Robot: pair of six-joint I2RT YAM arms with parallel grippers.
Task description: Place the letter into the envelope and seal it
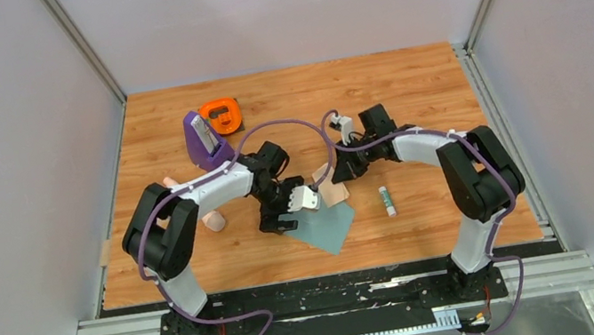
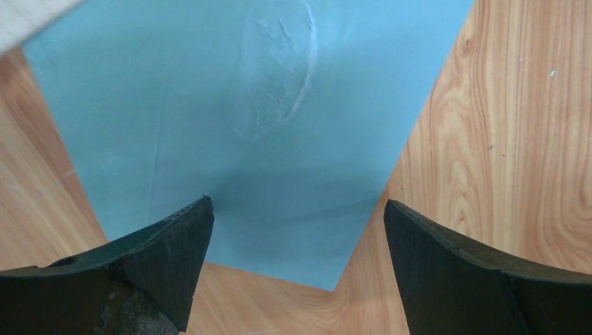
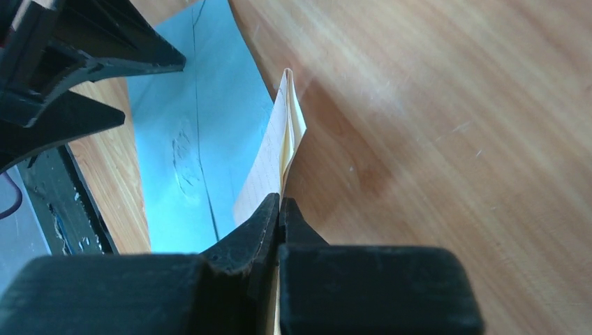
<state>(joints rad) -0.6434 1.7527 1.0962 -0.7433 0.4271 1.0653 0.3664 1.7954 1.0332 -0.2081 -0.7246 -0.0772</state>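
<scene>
You see the table (image 1: 408,96) with the envelope (image 1: 328,230) flat near its centre. The folded letter (image 3: 269,157) stands at the envelope's edge, pinched by your right gripper (image 3: 279,204). Your left gripper (image 2: 297,209) hovers over the envelope, jaws spread wide.

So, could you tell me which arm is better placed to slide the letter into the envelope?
Right. The right hand is shut on the letter beside the envelope; the left hand is open over the envelope, holding nothing.

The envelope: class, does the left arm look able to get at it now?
Probably yes: the left gripper hangs open above the envelope with nothing between, and the right gripper, shut on the letter, sits beside it.
</scene>
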